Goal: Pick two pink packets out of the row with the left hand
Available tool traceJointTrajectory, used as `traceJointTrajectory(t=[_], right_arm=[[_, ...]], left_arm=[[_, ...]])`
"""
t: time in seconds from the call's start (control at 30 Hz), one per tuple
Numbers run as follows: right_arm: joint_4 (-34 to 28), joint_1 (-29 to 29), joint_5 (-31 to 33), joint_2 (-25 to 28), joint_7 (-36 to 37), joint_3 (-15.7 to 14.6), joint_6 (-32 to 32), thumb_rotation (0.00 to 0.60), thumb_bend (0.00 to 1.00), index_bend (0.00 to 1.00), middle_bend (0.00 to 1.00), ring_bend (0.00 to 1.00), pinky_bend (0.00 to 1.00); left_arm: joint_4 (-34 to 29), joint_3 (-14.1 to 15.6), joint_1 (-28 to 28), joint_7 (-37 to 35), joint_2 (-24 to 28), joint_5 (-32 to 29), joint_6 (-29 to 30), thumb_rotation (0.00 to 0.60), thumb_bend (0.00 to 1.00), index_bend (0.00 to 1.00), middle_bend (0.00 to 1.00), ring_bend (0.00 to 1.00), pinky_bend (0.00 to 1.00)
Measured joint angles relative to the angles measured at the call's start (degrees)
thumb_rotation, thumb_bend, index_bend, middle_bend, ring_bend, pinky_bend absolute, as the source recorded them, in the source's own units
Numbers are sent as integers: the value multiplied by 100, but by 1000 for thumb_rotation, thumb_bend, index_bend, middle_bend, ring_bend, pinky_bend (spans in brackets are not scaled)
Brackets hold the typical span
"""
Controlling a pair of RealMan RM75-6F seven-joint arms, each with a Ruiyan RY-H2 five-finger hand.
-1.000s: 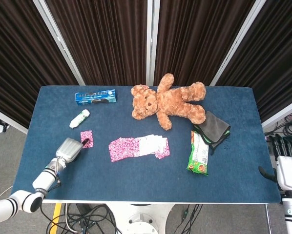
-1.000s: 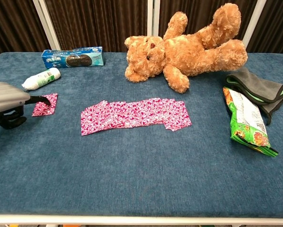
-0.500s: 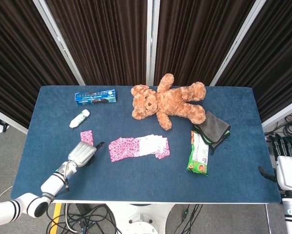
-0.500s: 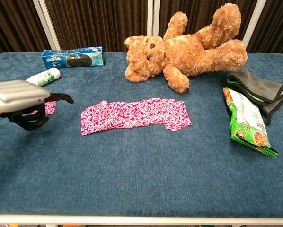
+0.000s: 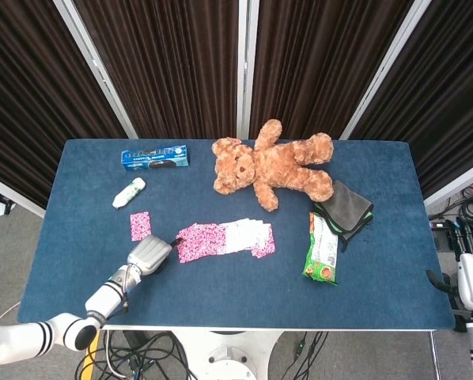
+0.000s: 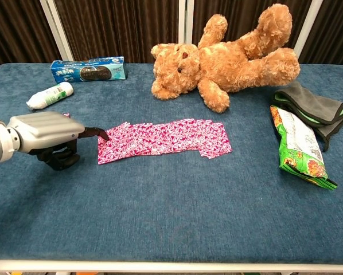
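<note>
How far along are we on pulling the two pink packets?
One pink packet already lies apart from the row of pink packets, near the white bottle. The left hand holds nothing and reaches with a fingertip at the row's left end. The second packet is not yet out.

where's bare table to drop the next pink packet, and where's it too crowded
Bare cloth lies beside the lone pink packet, between the white bottle and the left hand. The whole front strip below the packet row is bare too. It is crowded between the teddy bear, grey cloth and green snack bag.
</note>
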Motion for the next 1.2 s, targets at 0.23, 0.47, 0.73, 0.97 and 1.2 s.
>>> traceJointTrajectory(t=[0.23,0.47,0.73,0.97,1.2], right_arm=[[72,8,5,-28,76,-2,-34,600,113,0,0,0,0],[50,-10,3,20,102,22,9,600,113,0,0,0,0],[28,-19,-67,34,97,-24,6,600,113,0,0,0,0],[-62,-45,-114,60,34,-22,98,600,113,0,0,0,0],[-130,-34,-130,45,-40,-27,98,600,113,0,0,0,0]], left_arm=[[-108,135,23,55,41,-71,-1,600,571,128,872,863,952],[-539,379,124,202,271,-50,102,600,574,128,872,864,952],[-1124,757,261,581,605,-36,253,600,574,128,872,864,952],[-1641,969,402,751,974,104,539,600,574,128,872,864,952],[-1980,998,538,818,1341,214,909,600,576,133,877,867,952]])
